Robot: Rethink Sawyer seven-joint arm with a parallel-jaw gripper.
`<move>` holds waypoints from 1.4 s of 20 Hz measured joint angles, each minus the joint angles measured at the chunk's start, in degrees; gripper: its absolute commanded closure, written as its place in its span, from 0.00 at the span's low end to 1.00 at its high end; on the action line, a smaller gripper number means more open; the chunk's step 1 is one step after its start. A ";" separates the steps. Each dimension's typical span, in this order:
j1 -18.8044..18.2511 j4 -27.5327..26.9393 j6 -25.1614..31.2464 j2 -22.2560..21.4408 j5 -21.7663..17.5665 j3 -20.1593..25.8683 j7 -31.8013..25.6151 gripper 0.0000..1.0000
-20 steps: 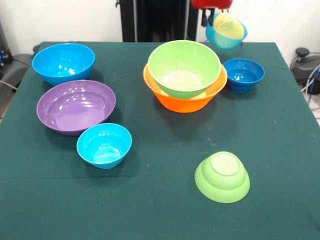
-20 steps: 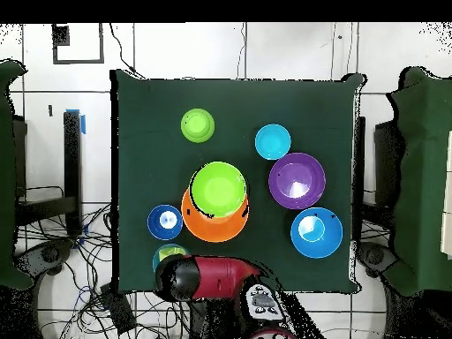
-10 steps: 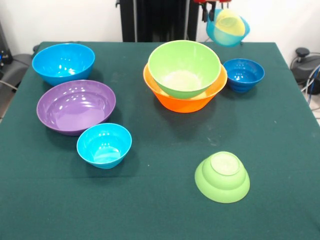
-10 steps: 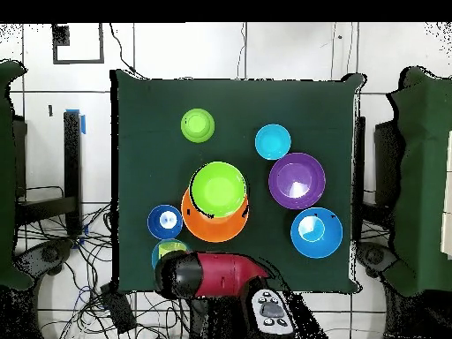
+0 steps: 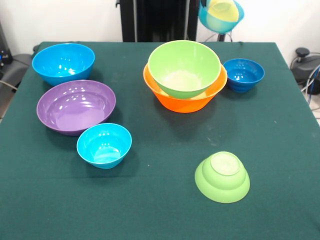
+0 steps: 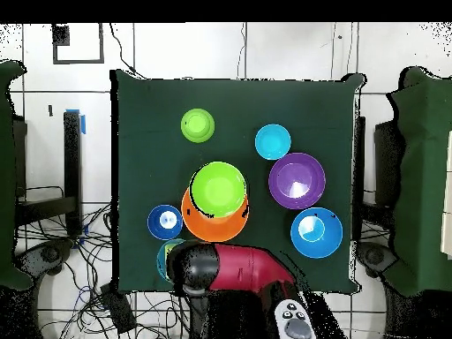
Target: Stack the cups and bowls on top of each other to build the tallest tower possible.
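A small light blue bowl point(image 5: 216, 19) with the pale yellow cup point(image 5: 223, 9) inside hangs tilted in the air above the table's far edge. My gripper point(image 5: 205, 4) is shut on that bowl and shows only at the top edge. From overhead, the red arm point(image 6: 234, 269) hides all but a sliver of the held bowl point(image 6: 164, 257). A large lime green bowl point(image 5: 184, 67) nests in the large orange bowl point(image 5: 185, 101). A dark blue small bowl point(image 5: 243, 75) stands just right of them. The orange cup is out of view.
On the left stand a large blue bowl point(image 5: 63, 62), a purple bowl point(image 5: 76, 106) and a small light blue bowl point(image 5: 104, 145). A small lime green bowl point(image 5: 222, 176) lies upside down at the front right. The green cloth point(image 5: 150, 200) covers the table.
The held bowl and cup have risen and shifted left in the front view. From overhead, the arm's body has swung rightward.
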 measured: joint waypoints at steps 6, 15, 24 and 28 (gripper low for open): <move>-0.23 -5.87 6.07 -2.22 -0.62 0.78 0.00 1.00; -0.35 -15.87 8.04 -0.52 -2.88 2.82 0.00 1.00; -1.44 -24.70 9.64 4.64 -5.21 5.72 0.00 1.00; -2.87 -28.44 9.66 8.15 -6.68 7.32 0.00 1.00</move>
